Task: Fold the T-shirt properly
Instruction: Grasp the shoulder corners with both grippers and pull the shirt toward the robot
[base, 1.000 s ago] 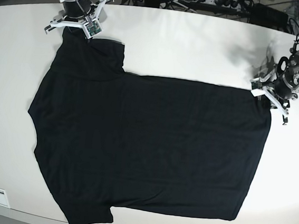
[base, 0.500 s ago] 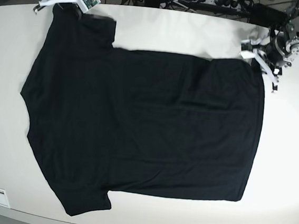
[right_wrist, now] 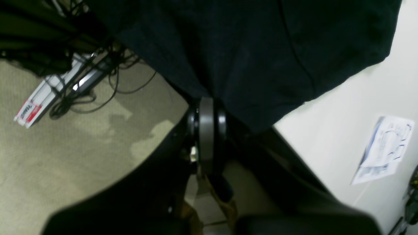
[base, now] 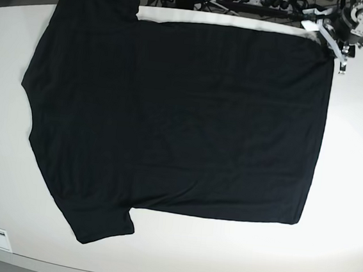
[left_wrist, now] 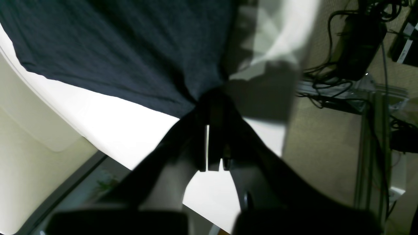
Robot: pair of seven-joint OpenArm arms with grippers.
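Desk (base: pixel 350 191): pale cream top with rounded edges, seen only in part in the base view. A printed paper sheet (right_wrist: pixel 383 148) lies on it near the right arm's side. Beyond the far edge: beige carpet, tangled black cables (left_wrist: pixel 329 78), aluminium framing.

T-shirt (base: pixel 170 116) is spread out over most of the desk, its far side held up in the air by both pincers, plain black side up, no print showing. Its far edge reaches the desk's far edge. One sleeve points toward the near edge at base-view left; the hem runs straight down the right side.

Left pincer (base: pixel 335 43): at the far hem corner, clenched on the T-shirt; wrist view shows cloth gathered into the closed tips.

Right pincer (right_wrist: pixel 205 112): at the far sleeve/shoulder corner, clenched on the T-shirt; cloth fans out from its tips, over the carpet past the desk edge.

Cloth looks taut between the two pincers, with few wrinkles.
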